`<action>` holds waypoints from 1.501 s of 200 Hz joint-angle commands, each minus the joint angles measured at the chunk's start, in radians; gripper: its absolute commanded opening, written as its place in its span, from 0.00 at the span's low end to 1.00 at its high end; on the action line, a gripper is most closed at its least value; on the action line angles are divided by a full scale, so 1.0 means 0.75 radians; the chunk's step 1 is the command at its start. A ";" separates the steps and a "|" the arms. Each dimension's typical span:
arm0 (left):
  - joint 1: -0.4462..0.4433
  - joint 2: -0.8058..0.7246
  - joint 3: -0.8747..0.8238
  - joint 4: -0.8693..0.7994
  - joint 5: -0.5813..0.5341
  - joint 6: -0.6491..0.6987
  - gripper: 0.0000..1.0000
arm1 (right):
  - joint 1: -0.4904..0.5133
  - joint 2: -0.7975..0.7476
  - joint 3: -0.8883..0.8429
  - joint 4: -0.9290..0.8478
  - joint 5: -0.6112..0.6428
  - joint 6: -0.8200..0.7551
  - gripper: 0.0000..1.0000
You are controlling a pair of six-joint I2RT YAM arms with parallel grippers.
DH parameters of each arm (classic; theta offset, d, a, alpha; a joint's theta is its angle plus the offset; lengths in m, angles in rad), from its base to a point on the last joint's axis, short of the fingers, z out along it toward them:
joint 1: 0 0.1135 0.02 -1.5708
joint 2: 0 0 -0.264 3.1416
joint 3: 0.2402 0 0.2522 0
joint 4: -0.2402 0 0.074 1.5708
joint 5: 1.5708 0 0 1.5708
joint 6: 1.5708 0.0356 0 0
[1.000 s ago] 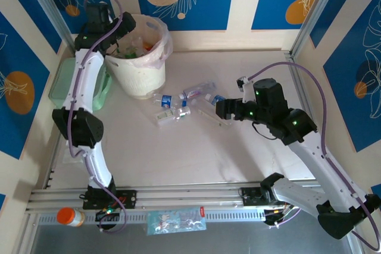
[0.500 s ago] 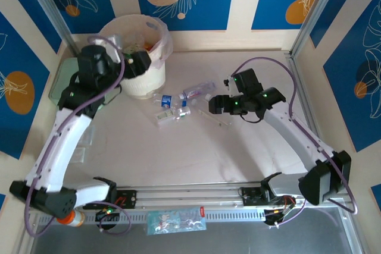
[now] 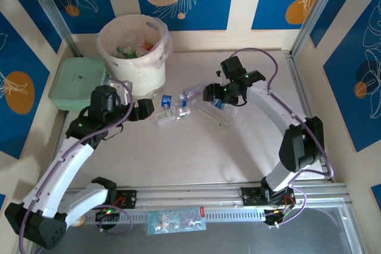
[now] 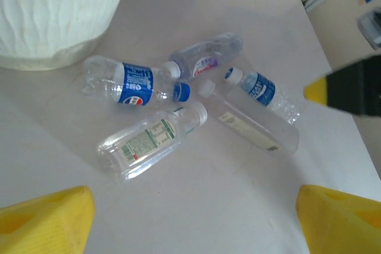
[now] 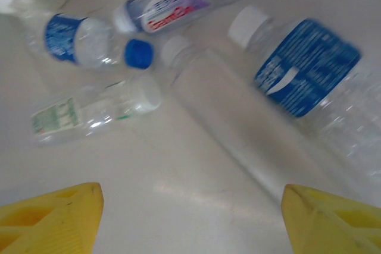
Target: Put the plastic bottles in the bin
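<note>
Bin (image 3: 136, 71) stands at the far-left corner of the tabletop (image 3: 178, 159), w/ a thin liner bag (image 3: 165, 44) over its rim. The binned bottles (image 3: 132, 49) are a jumble. Some are green; the rest are too small to sort out. A green box (image 3: 74, 81) lies just beside the bin along the left edge.

Five more bottles lie on their sides in a loose cluster mid-tabletop, toward the far edge and near the bin's foot.
- Blue-cap bottle (image 4: 128, 83): nearest the bin, blue label.
- Purple-label bottle (image 4: 205, 57): just behind it, neck by the blue cap.
- White-cap bottle (image 4: 262, 90): on the right side, blue label.
- Long clear bottle (image 4: 253, 124): alongside the white-cap one, probably touching it, though the right wrist view is blurred.
- Flat bottle (image 4: 146, 142): nearest the arms, pale label, cap pointing at the others.

Left arm (image 3: 65, 159) reaches in from the near-left. The left jaws hang over the tabletop at the cluster's left side, w/ yellow fingertips (image 4: 47, 218) spread wide and nothing between them.

Right arm (image 3: 271, 108) curves in from the right. The right jaws sit over the cluster's right side, above the white-cap and long clear bottles. Their fingertips (image 5: 50, 215) are also spread, pinching nothing.
</note>
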 commanded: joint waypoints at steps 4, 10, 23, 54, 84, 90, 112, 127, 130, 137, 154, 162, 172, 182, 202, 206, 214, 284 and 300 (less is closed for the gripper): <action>-0.020 -0.063 -0.055 0.061 0.112 0.094 0.88 | -0.038 0.106 0.076 -0.077 0.120 -0.113 0.79; -0.026 -0.069 -0.063 0.068 0.123 0.108 0.88 | -0.050 0.136 0.088 -0.088 0.121 -0.133 0.79; -0.037 -0.072 -0.076 0.075 0.134 0.134 0.88 | -0.076 0.191 0.107 -0.105 0.117 -0.174 0.81; -0.069 -0.086 -0.126 0.094 0.090 0.175 0.88 | -0.124 0.316 0.175 -0.137 0.129 -0.240 0.85; -0.079 -0.099 -0.160 0.110 0.083 0.187 0.89 | -0.137 0.432 0.276 -0.185 0.129 -0.274 0.92; -0.081 -0.104 -0.164 0.113 0.079 0.191 0.89 | -0.138 0.451 0.295 -0.196 0.136 -0.284 0.92; -0.087 -0.115 -0.173 0.116 0.078 0.198 0.89 | -0.133 0.514 0.346 -0.229 0.183 -0.327 0.93; -0.092 -0.117 -0.178 0.123 0.081 0.202 0.89 | -0.126 0.545 0.363 -0.238 0.180 -0.350 0.93; -0.093 -0.117 -0.178 0.123 0.079 0.203 0.89 | -0.125 0.551 0.365 -0.240 0.175 -0.352 0.93; -0.093 -0.117 -0.178 0.125 0.077 0.206 0.89 | -0.124 0.564 0.369 -0.241 0.165 -0.353 0.93; -0.095 -0.115 -0.178 0.128 0.076 0.207 0.89 | -0.118 0.585 0.363 -0.236 0.144 -0.348 0.93; -0.095 -0.114 -0.178 0.130 0.079 0.206 0.89 | -0.114 0.594 0.359 -0.234 0.141 -0.348 0.93; -0.095 -0.112 -0.178 0.135 0.083 0.206 0.89 | -0.108 0.602 0.354 -0.233 0.138 -0.348 0.92; -0.097 -0.111 -0.180 0.136 0.085 0.206 0.89 | -0.110 0.611 0.346 -0.228 0.132 -0.348 0.92; -0.097 -0.107 -0.180 0.143 0.086 0.206 0.89 | -0.113 0.619 0.331 -0.212 0.104 -0.335 0.89; -0.097 -0.107 -0.180 0.143 0.087 0.206 0.89 | -0.115 0.619 0.329 -0.212 0.100 -0.332 0.88; -0.097 -0.105 -0.178 0.144 0.087 0.208 0.89 | -0.118 0.619 0.323 -0.209 0.090 -0.324 0.86; -0.097 -0.101 -0.186 0.156 0.103 0.206 0.89 | -0.124 0.592 0.254 -0.172 0.113 -0.285 0.69; -0.097 -0.099 -0.188 0.158 0.099 0.206 0.89 | -0.141 0.570 0.221 -0.151 0.116 -0.260 0.66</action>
